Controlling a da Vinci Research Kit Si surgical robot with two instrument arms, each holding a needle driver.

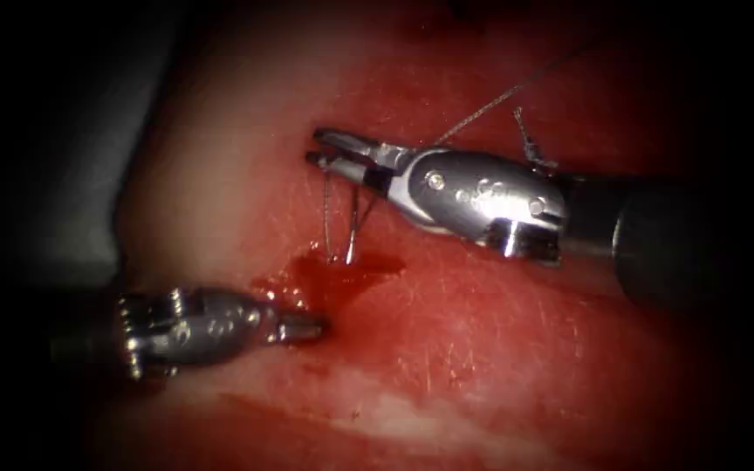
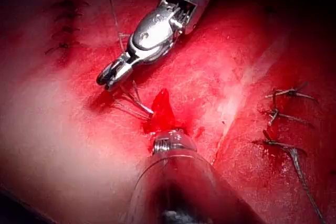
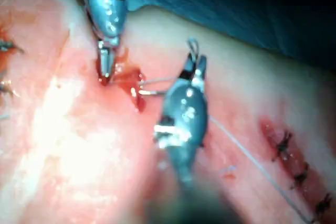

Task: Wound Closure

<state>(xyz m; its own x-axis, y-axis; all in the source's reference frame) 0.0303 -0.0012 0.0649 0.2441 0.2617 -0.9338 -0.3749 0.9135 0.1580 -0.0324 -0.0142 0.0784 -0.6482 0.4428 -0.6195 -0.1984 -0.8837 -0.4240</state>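
Observation:
My right tool comes in from the right above the tissue, its jaws shut on the curved needle. The needle hangs from the jaws down to the tissue, and its lower end meets the surface at a pool of red fluid. A thin strand runs down beside it. Thread leads from the jaws up and to the right. My left tool lies low at the left, jaws shut on nothing I can see. Its tip rests at the edge of the fluid, below the needle. The left wrist view shows the right tool and needle.
Finished rows of stitches lie on the tissue to one side, and another row lies on the other. A short cut thread end stands up behind the right tool's wrist. Dark cloth borders the tissue at left.

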